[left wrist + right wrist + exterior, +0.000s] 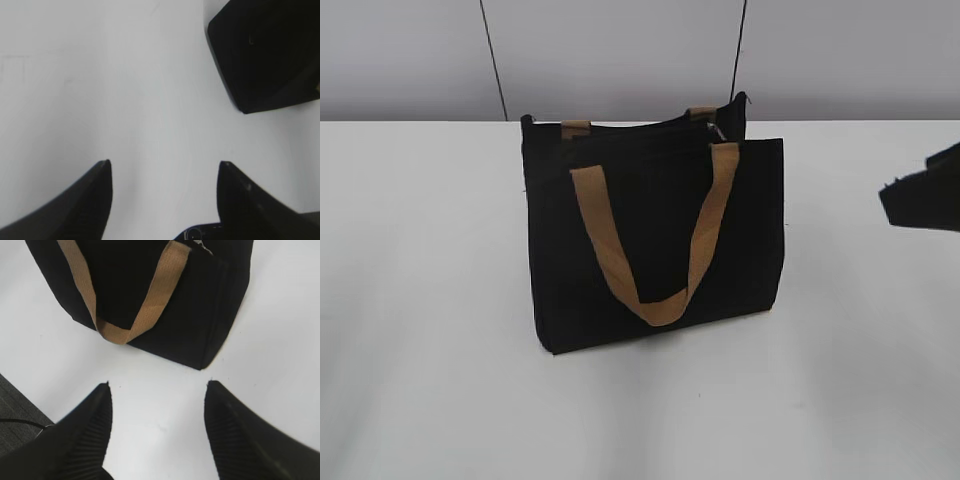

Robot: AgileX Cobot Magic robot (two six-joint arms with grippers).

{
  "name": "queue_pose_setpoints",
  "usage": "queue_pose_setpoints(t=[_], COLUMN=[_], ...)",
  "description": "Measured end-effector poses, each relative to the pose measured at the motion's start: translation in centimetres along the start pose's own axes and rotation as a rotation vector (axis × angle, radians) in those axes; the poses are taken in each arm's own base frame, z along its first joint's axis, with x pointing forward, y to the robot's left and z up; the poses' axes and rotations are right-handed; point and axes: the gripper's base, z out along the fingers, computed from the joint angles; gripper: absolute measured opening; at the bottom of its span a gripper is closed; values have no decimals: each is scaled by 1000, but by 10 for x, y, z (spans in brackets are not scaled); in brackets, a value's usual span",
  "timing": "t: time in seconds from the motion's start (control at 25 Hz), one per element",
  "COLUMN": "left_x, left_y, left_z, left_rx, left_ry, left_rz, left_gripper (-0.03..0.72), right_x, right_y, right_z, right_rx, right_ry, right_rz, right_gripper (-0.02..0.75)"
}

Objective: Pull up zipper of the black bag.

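The black bag (655, 235) stands upright in the middle of the white table, with a tan webbing handle (655, 300) hanging down its front. The zipper runs along its top edge; its small silvery pull tab (718, 131) sits near the right end. The bag also shows in the right wrist view (185, 315) and a corner of it in the left wrist view (270, 55). My right gripper (157, 390) is open and empty over the table beside the bag; its tip shows at the right edge of the exterior view (920, 195). My left gripper (165, 167) is open and empty, apart from the bag.
The white table (430, 330) spreads around the bag. A grey wall with dark vertical seams (494, 60) stands behind it. A dark floor strip and cable (15, 415) show past the table edge in the right wrist view.
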Motion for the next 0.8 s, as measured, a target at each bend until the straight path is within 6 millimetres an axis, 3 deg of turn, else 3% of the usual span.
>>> queue_pose_setpoints(t=[0.28, 0.56, 0.8], left_x=[27, 55, 67], left_y=[7, 15, 19], left_z=[-40, -67, -82], left_rx=[16, 21, 32], left_ry=[-70, -151, -276], left_rz=[44, 80, 86], left_gripper=[493, 493, 493], right_x=[38, 91, 129], right_y=[27, 49, 59], right_z=[-47, -73, -94], right_rx=[64, 107, 214], right_ry=[-44, -28, -63], right_rz=[52, 91, 111], right_gripper=[454, 453, 453])
